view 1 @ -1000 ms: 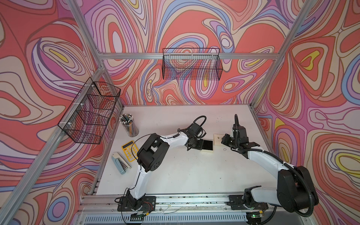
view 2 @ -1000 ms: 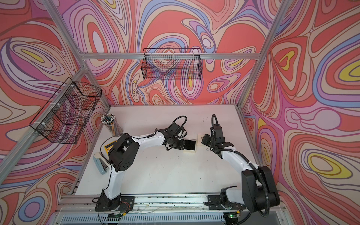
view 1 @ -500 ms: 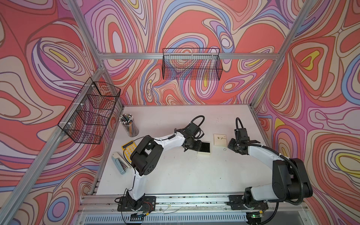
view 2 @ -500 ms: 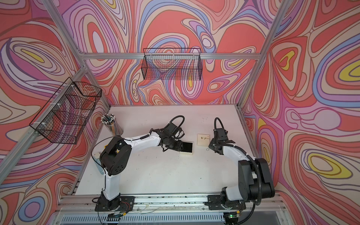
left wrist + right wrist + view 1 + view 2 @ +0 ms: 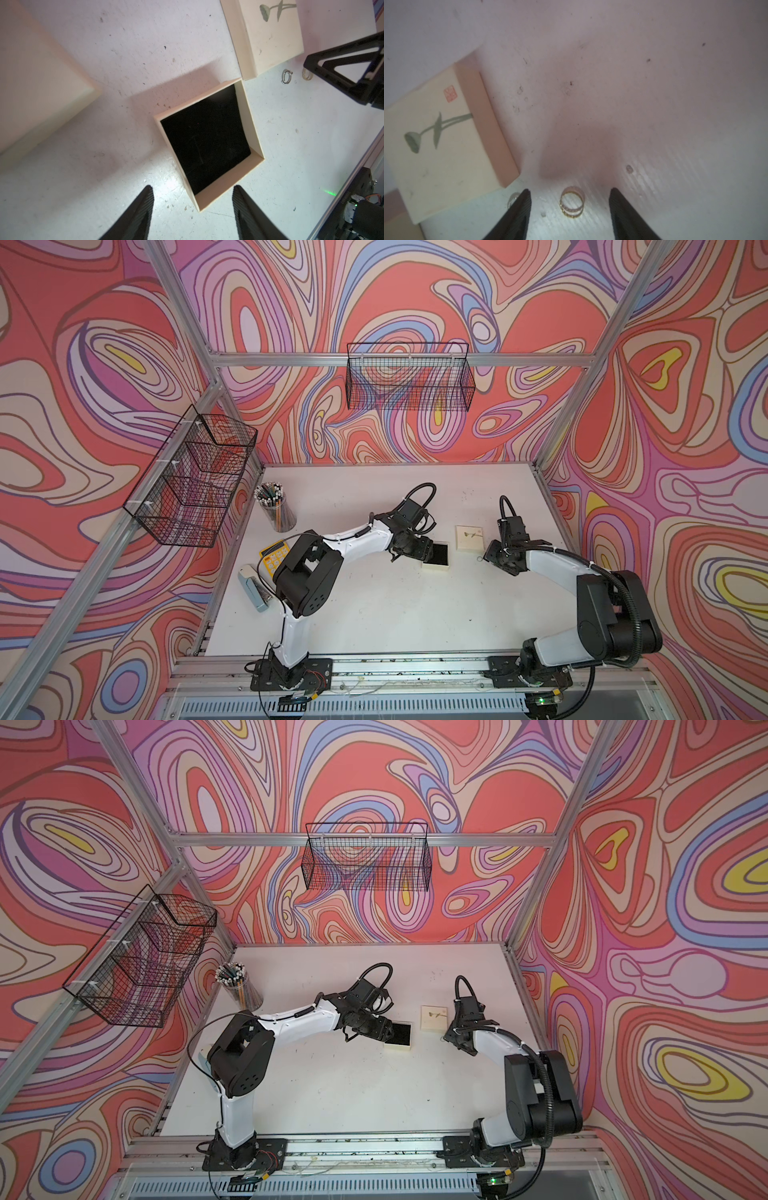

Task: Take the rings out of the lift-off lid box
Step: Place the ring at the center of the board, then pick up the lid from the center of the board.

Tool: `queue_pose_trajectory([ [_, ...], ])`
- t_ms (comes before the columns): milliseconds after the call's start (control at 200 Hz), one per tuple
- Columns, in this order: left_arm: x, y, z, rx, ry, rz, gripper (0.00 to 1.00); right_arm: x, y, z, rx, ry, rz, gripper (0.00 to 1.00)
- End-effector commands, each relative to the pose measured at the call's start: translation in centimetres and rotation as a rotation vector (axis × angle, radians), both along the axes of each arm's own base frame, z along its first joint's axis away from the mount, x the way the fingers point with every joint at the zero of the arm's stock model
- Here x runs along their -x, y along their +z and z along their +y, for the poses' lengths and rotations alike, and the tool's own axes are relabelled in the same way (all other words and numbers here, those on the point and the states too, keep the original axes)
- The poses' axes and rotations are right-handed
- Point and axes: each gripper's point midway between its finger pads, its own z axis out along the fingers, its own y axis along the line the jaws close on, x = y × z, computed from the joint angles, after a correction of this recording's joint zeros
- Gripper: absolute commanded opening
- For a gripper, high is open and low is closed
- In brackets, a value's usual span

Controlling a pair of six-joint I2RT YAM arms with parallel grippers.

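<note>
Rings (image 5: 286,76) lie on the worktop (image 5: 374,614), outside the open black-lined box (image 5: 207,135). The left claw (image 5: 192,187) is spread wide, holding nothing, astride one box corner. Next comes the lid (image 5: 270,37), then a silvery ring (image 5: 286,76) just beside it. A gold ring (image 5: 572,204) lies loose between the right claw's (image 5: 570,189) wide-apart fingers.

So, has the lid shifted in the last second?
No. In both top views the lid lies at the same spot relative to the table back edge as before.
</note>
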Motion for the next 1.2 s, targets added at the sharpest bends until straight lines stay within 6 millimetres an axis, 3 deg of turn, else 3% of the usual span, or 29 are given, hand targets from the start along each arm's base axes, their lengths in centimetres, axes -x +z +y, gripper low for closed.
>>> queue_pose_trajectory([
  [0,0.1,2.0,0.7,0.004,-0.017,-0.035,0.70,0.1,0.8,-0.1,0.002,0.001,-0.009,0.73],
  [180,-0.4,3.0,2.2,-0.034,-0.004,-0.112,0.86,-0.8,2.3,0.3,-0.010,0.029,-0.040,0.80],
  [325,-0.8,3.8,3.8,-0.062,0.019,-0.169,0.93,-1.9,4.1,1.6,-0.008,0.070,-0.089,0.86],
  [446,-1.0,4.4,5.3,-0.073,0.056,-0.203,1.00,-3.0,5.1,3.5,0.005,0.129,-0.108,0.88],
  [621,-1.1,5.0,8.1,-0.104,0.133,-0.269,1.00,-5.2,6.1,6.8,0.008,0.208,-0.123,0.92],
  [816,-0.4,5.5,10.4,-0.094,0.204,-0.338,1.00,-6.6,4.8,9.0,0.018,0.285,-0.066,0.98],
  [997,0.0,5.6,11.6,-0.114,0.232,-0.357,1.00,-7.3,3.5,10.6,0.069,0.336,-0.008,0.98],
  [1177,0.2,5.3,11.3,-0.108,0.218,-0.343,1.00,-7.8,4.6,9.3,0.212,0.308,0.010,0.98],
  [1197,-0.2,5.6,11.0,-0.089,0.220,-0.359,1.00,-7.7,3.7,9.1,0.227,0.309,0.035,0.98],
])
